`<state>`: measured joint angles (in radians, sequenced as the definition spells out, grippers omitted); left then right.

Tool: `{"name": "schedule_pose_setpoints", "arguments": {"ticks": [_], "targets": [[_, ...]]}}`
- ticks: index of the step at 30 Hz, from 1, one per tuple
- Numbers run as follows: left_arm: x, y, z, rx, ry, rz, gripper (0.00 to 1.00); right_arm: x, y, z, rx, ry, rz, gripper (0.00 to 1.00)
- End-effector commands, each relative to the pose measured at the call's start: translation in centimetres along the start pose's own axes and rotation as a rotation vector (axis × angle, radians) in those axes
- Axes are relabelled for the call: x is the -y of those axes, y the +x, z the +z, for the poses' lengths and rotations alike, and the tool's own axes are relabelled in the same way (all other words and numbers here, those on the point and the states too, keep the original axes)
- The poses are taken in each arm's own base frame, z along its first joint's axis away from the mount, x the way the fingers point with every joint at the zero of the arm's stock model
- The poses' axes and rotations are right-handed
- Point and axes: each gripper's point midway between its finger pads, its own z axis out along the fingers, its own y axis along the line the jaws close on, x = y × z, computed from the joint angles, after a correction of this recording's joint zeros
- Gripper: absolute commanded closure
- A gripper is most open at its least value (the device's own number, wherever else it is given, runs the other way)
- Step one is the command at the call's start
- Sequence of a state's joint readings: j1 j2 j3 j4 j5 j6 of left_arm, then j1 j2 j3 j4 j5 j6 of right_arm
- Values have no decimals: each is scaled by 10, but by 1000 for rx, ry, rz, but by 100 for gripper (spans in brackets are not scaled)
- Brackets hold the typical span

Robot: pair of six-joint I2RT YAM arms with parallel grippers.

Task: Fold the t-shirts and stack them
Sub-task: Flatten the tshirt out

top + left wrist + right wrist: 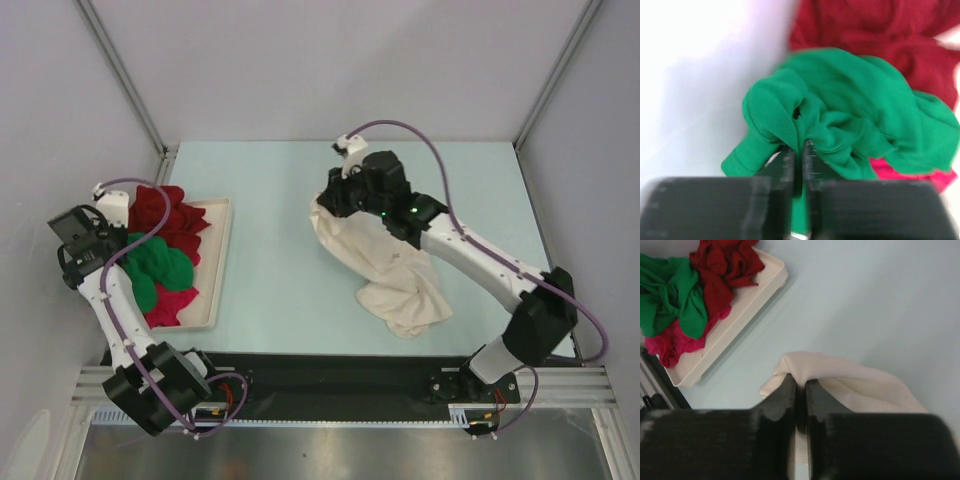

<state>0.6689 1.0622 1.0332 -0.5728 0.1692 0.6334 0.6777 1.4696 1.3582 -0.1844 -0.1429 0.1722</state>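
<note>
The cream-white t-shirt (385,270) lies bunched on the table, one end lifted. My right gripper (328,203) is shut on a fold of it (810,367) and holds that end above the table. The bright green t-shirt (160,262) lies crumpled in the white tray (222,232), between the dark red t-shirt (165,218) and the magenta-pink one (170,305). My left gripper (799,147) is shut on a fold of the green shirt (850,115). In the left wrist view the dark red shirt (880,30) lies beyond it and the pink (910,172) shows at the right.
The tray (747,297) sits at the table's left side, close to the left wall (60,110). Grey enclosure walls and metal posts bound the back and sides. The black base rail (340,375) runs along the near edge.
</note>
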Motion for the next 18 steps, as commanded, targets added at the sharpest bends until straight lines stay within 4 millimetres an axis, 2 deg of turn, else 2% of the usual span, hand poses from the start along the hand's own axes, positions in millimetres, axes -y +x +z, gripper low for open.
{"name": "schedule_pose_setpoints", "arguments": {"ticks": [1, 2, 3, 4, 5, 6, 7, 8, 9, 10, 11, 12, 13, 14, 15, 16, 17, 18], "targets": [[28, 15, 17, -24, 150, 28, 82, -38, -16, 31, 23, -96, -7, 71], [39, 7, 16, 11, 217, 26, 39, -38, -9, 38, -11, -87, -7, 51], [50, 9, 14, -1, 268, 21, 24, -36, 1, 46, -80, -69, -9, 23], [62, 2, 12, 17, 319, 48, 5, -32, 5, 47, -108, -44, -13, 12], [72, -2, 8, 24, 355, 64, 0, -25, 15, 44, -162, -8, -12, 3], [80, -8, 6, 37, 367, 83, 0, -18, 17, 39, -172, 27, -18, 0], [98, -21, 0, 77, 403, 131, 0, -5, 21, 33, -178, 92, -23, 0], [109, -28, -2, 104, 416, 155, 0, 9, 22, 24, -177, 136, -8, 0], [129, -44, -11, 151, 446, 193, 0, 40, 32, 4, -174, 238, 50, 0], [143, -50, -16, 168, 476, 211, 0, 41, 40, -8, -176, 258, 81, 0], [154, -61, -22, 200, 503, 231, 0, 69, 43, -24, -163, 331, 145, 0], [169, -68, -28, 214, 541, 233, 0, 87, 60, -39, -188, 388, 198, 0], [199, -77, -38, 244, 619, 276, 0, 97, 79, -65, -201, 429, 241, 0], [212, -87, -43, 265, 650, 294, 0, 107, 96, -78, -213, 473, 316, 1], [231, -91, -49, 269, 693, 311, 0, 125, 109, -97, -223, 537, 374, 2], [267, -89, -55, 254, 758, 388, 0, 129, 122, -108, -234, 560, 428, 4], [284, -93, -60, 259, 785, 425, 1, 131, 152, -126, -281, 598, 501, 5], [307, -87, -57, 222, 821, 468, 2, 136, 164, -136, -302, 630, 548, 7]]}}
